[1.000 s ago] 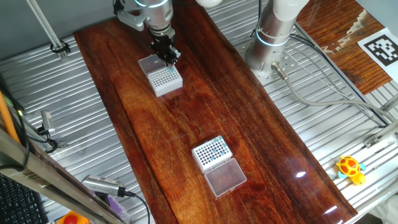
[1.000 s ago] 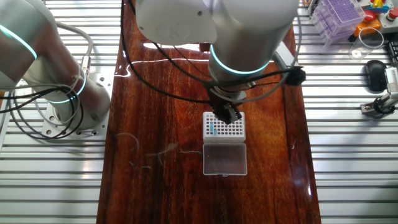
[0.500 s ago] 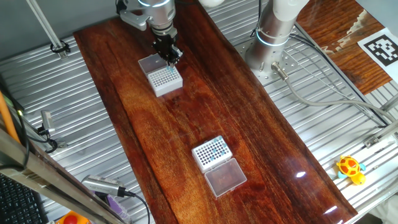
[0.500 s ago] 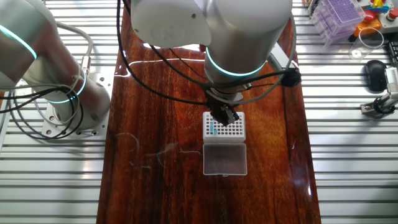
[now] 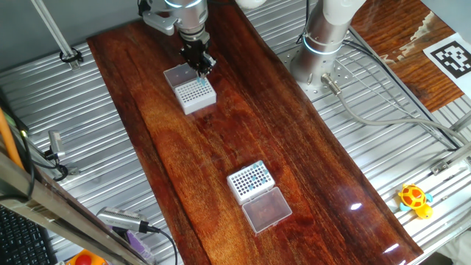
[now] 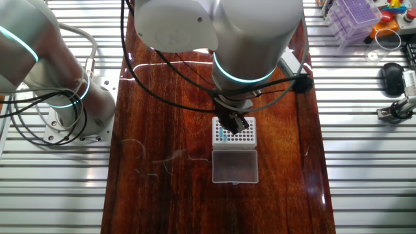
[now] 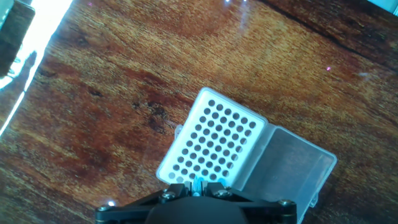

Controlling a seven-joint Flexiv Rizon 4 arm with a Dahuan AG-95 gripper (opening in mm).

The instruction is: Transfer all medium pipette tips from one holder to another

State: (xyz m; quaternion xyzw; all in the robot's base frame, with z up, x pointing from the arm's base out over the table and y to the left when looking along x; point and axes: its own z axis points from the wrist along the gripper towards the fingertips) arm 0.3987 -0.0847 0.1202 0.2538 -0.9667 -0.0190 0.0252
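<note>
Hand view: gripper (image 7: 199,185) pinched on one teal tip (image 7: 199,184), over near edge of white holder (image 7: 214,144); clear lid (image 7: 289,168) hinged open beside it.

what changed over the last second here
The gripper shifted a little over the far tip holder, jaws closed on a teal pipette tip at the holder's edge. In the other fixed view the arm shifted too. The near tip holder, both open lids and the tips already seated stayed put.
</note>
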